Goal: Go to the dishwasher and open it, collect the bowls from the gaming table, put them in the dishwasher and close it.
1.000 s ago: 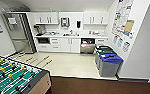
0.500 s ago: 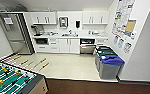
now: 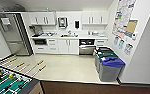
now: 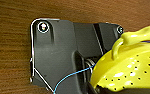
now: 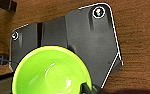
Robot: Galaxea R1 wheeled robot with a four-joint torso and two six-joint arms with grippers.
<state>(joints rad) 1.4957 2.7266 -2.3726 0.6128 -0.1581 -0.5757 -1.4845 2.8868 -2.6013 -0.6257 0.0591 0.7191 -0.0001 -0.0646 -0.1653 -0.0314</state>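
Change: compared with the earlier head views, the whole picture is shifted. The table-football table [image 3: 8, 82] takes less of the lower left corner and the kitchen stands a little larger. This is the camera moving with the robot, not the things.
Meaning for the task: by judgement the robot is driving toward the kitchen with dishes from the collecting step, so the loading step is near but not yet begun.
Dishwasher [image 3: 87, 50]: it sits under the right part of the counter [image 3: 91, 37], between the white cabinet doors and the narrow drawers. There is a dark band above its steel front. It may be partly open, but this cannot be told for sure.
Way to it: the pale floor [image 3: 66, 67] lies between the robot and the unit. The grey bins [image 3: 111, 67] with green and blue lids stand along the right wall, near the unit's right side.
Right gripper [image 5: 87, 88]: a dark finger lies over the rim of the green bowl [image 5: 51, 72]; the jaws seem clamped on it, above the brown floor.
Left gripper [image 4: 94, 87]: the yellow dish [image 4: 131, 67], with small holes and a loop handle, is close at it. The state of the jaws cannot be told.
Risk: the bins narrow the approach on the right side.
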